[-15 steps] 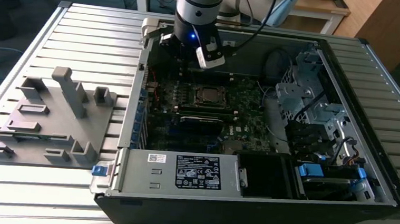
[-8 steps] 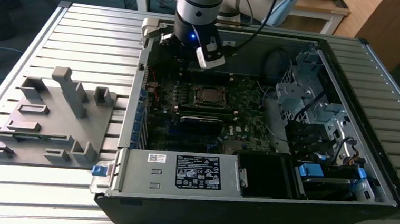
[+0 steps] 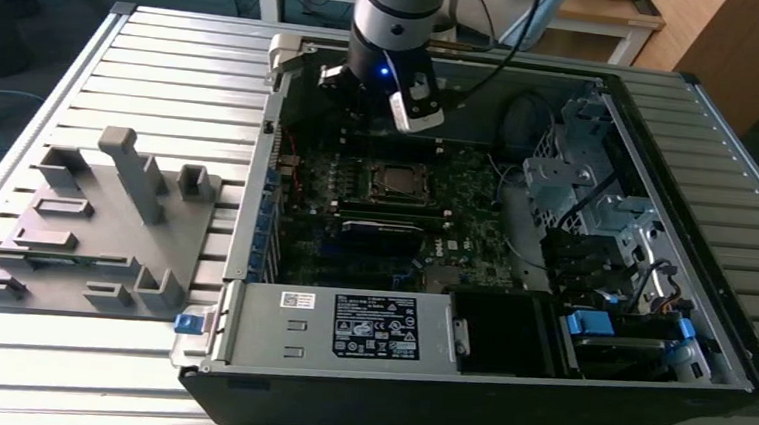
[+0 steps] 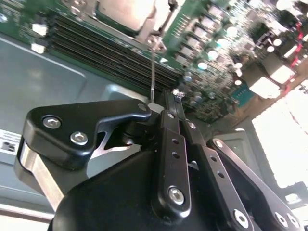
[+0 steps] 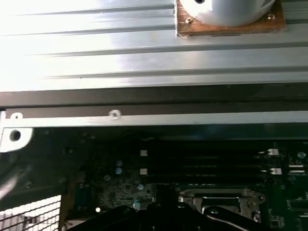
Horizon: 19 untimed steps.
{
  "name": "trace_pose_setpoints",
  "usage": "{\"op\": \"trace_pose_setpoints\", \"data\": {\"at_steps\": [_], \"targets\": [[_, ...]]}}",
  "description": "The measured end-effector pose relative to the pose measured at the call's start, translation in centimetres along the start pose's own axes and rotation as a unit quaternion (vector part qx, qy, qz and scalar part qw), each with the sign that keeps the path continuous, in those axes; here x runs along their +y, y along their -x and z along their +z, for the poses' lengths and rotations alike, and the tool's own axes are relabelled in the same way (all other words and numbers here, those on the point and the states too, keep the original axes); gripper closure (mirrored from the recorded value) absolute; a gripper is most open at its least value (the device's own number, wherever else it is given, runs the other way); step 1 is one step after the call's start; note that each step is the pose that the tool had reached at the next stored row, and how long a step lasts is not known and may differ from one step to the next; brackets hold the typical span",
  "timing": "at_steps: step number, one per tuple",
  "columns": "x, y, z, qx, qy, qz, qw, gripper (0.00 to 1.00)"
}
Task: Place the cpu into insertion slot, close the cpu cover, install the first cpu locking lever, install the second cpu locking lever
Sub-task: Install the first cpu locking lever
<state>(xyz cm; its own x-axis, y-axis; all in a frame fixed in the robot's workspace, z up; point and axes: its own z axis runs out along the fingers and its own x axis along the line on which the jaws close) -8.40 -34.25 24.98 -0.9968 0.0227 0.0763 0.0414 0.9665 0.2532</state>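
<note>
Second wrist view, black metal hand (image 4: pixel 156 109) pinching thin silvery wire lever (image 4: pixel 152 72), green motherboard (image 4: pixel 190 21) behind.

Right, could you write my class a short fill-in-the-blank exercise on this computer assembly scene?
The insertion slot sits on a ___ motherboard. The grey fixture lies to the exterior view's ___ of the case. Both rest on a slatted metal ___.
Missing words: green; left; table.
</note>
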Motion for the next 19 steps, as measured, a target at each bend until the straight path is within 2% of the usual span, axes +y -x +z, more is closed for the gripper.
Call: {"op": "trace_pose_setpoints", "data": {"at_steps": [8,14,19], "targets": [[0.09,2.65,-0.12,0.0000,0.0000,0.000,1.0000,0.90],[0.09,2.74,-0.10,-0.0006,0.0001,0.000,1.0000,0.90],[0.03,2.76,0.14,-0.0101,0.0032,-0.003,0.9999,0.90]]}}
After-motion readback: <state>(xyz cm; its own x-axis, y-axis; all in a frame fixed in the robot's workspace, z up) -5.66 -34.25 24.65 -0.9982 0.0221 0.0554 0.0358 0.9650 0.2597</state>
